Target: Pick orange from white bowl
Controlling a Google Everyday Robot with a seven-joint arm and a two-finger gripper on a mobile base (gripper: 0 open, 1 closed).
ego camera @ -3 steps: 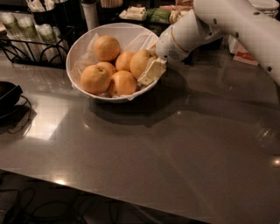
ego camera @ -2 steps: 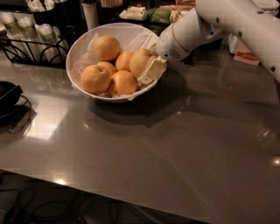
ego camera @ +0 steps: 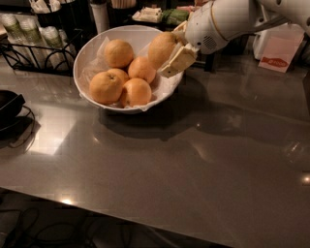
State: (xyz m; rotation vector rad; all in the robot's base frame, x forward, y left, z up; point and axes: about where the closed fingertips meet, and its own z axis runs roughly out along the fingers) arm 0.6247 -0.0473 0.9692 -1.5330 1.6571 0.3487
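Observation:
The white bowl (ego camera: 130,33), lined with crinkled paper, stands at the back left of the grey table. Several oranges lie in it, among them one at the back (ego camera: 118,52) and one at the front (ego camera: 136,92). My gripper (ego camera: 170,54) comes in from the upper right and is shut on the orange (ego camera: 161,47), a large pale one. It holds the orange just above the bowl's right rim, clear of the other oranges. One beige finger (ego camera: 178,60) shows below and to the right of the orange; the other finger sticks up behind it at its upper right.
A black wire rack with cups (ego camera: 29,36) stands at the back left. A black object with cables (ego camera: 7,104) lies at the left edge. A red-and-white packet (ego camera: 278,53) and other containers (ego camera: 155,14) stand along the back. The table's front edge runs across the bottom.
The gripper has lifted the orange up from among the others at the bowl's right side; it now hangs above the rim. The bowl and the other oranges have stayed put.

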